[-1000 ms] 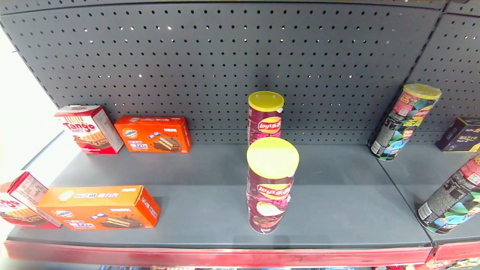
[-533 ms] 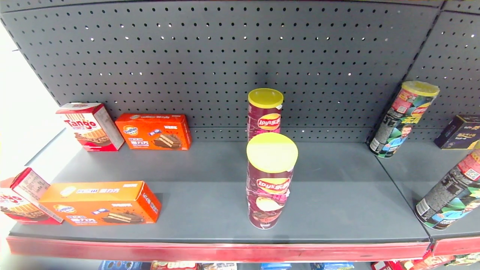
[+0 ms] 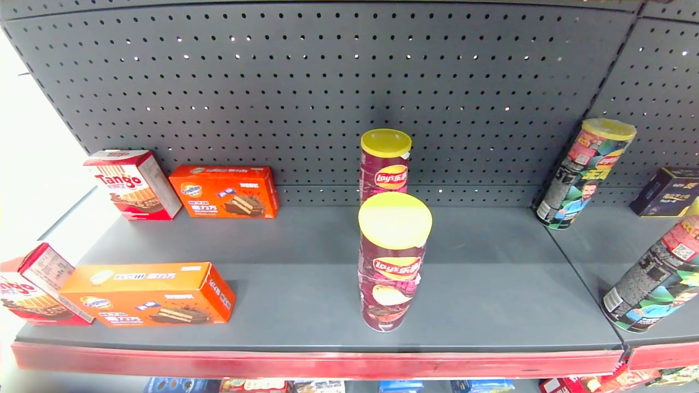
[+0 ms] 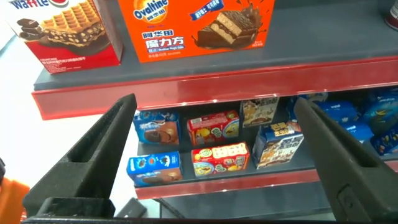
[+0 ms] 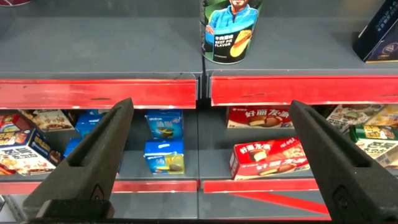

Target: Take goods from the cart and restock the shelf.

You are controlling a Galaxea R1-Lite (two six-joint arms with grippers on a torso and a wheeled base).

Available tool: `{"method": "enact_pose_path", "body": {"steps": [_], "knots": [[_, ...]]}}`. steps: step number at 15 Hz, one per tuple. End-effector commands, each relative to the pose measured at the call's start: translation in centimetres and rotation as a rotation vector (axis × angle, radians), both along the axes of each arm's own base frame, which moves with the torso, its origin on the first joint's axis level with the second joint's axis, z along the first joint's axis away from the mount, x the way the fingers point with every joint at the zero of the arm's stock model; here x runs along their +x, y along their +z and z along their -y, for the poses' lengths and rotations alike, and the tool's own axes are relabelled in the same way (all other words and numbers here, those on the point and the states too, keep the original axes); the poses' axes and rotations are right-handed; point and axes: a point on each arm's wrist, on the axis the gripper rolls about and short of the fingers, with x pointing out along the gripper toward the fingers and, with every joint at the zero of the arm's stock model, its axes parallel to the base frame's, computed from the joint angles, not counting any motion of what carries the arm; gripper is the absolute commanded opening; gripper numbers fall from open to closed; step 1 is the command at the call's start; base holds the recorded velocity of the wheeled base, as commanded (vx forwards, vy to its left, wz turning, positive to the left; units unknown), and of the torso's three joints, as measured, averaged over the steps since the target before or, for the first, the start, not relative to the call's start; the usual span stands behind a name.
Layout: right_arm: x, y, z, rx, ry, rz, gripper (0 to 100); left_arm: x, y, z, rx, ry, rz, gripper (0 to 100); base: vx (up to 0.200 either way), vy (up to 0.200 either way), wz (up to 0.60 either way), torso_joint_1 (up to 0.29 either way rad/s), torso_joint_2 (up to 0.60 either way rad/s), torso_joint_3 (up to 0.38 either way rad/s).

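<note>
The grey shelf (image 3: 491, 284) with a red front edge holds two maroon chip cans with yellow lids, one at the front (image 3: 392, 273) and one at the back (image 3: 385, 164). Orange biscuit boxes lie front left (image 3: 147, 295) and back left (image 3: 226, 192). My left gripper (image 4: 214, 155) is open and holds nothing, below the shelf edge under the orange box (image 4: 193, 28). My right gripper (image 5: 208, 155) is open too, below the edge near a green-and-black can (image 5: 231, 28).
Red wafer boxes stand at the left, back (image 3: 134, 184) and front (image 3: 33, 286). Green-and-black cans (image 3: 584, 174) (image 3: 650, 289) and a dark box (image 3: 663, 191) sit on the right section. Lower shelves hold several small boxes (image 4: 214, 127) (image 5: 273, 155). Free room lies either side of the chip cans.
The head camera has shifted a little, so the whole shelf sits slightly higher in the picture and lower-shelf goods show at the bottom. No item has moved.
</note>
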Motion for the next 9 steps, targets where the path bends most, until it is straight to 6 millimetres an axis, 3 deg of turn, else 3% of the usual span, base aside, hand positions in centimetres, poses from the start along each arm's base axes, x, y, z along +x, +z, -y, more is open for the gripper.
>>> {"method": "enact_pose_path", "body": {"steps": [1,9], "knots": [[0.00,0.00,-0.01,-0.001,0.008,0.000,100,0.02,-0.02,0.00,0.000,0.002,0.005,100,0.000,0.000,0.00,0.000,0.00,0.000],[0.00,0.00,-0.01,0.004,0.006,0.000,100,0.03,0.00,-0.01,0.000,0.003,0.007,100,0.000,0.000,0.00,0.000,0.00,0.000]]}}
